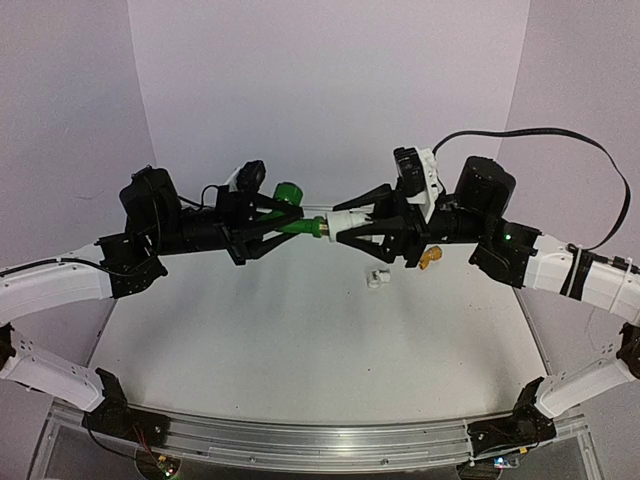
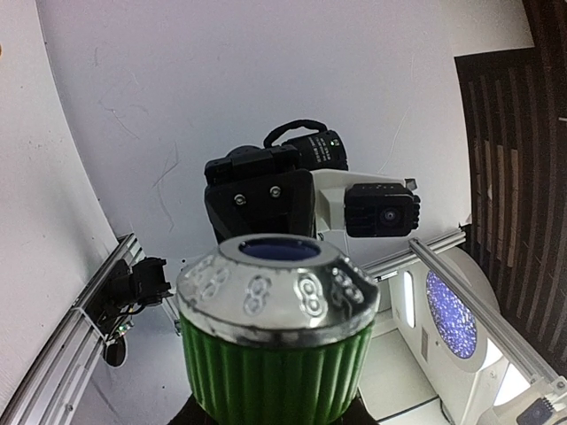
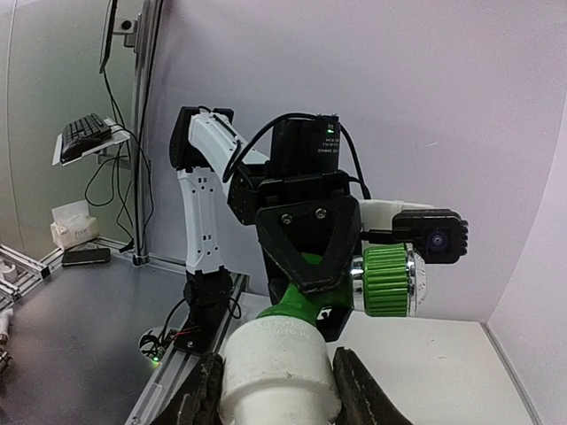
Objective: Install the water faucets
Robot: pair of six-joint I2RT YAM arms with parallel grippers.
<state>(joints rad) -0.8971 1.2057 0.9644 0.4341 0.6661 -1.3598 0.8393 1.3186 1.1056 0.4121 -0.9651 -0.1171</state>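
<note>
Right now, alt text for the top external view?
Above a pale table, the left gripper holds a green faucet in mid-air, its end at a white fitting held by the right gripper. A yellow-gold faucet and a small white part lie on the table nearby.

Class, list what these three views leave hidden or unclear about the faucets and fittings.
1. Left wrist view: the green faucet fills the foreground with its knob, hiding its spout and the left gripper.
2. Right wrist view: the white fitting covers where the faucet enters it, so depth is unclear.
3. Top view: the yellow faucet lies partly under the right arm; the small fitting on the table is too small for detail.
</note>
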